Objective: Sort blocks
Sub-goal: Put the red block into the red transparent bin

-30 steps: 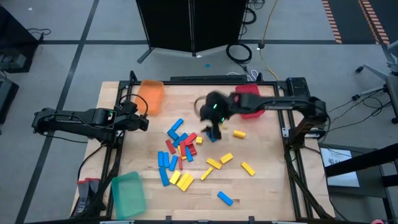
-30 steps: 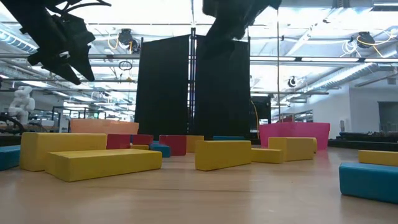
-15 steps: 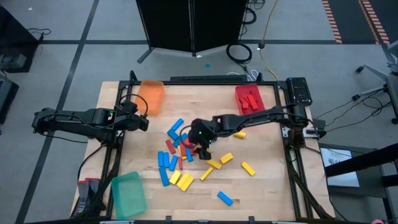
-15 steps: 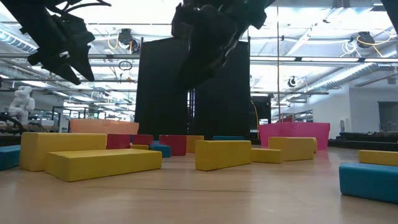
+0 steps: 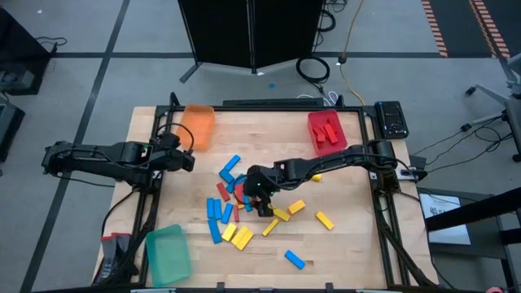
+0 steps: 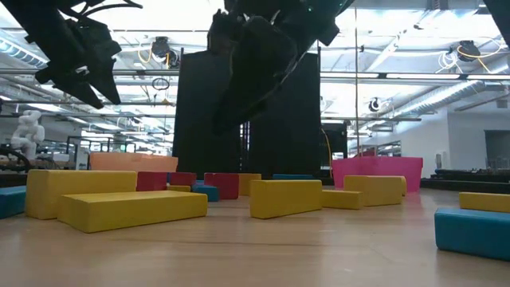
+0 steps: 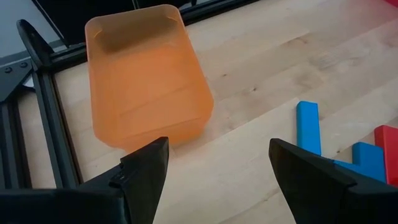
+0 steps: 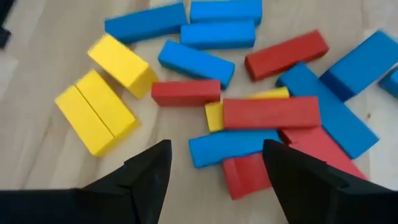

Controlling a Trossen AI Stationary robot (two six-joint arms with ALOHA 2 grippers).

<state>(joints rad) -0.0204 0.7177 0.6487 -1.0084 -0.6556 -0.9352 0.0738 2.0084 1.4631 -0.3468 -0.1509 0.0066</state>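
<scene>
The wooden table (image 5: 342, 236) is ringed by an orange tray (image 5: 197, 126), a red tray (image 5: 326, 132) and a green tray (image 5: 168, 253). The blocks (image 5: 236, 199) are scattered mid-table in red, blue and yellow. The right gripper (image 5: 262, 202) is held spread and empty just above that pile. The left gripper (image 5: 186, 161) is parked near the orange tray, its fingers likewise parted and empty.

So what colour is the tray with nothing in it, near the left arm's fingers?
Orange. The tray looks see-through orange, clearest in the left wrist view.
</scene>
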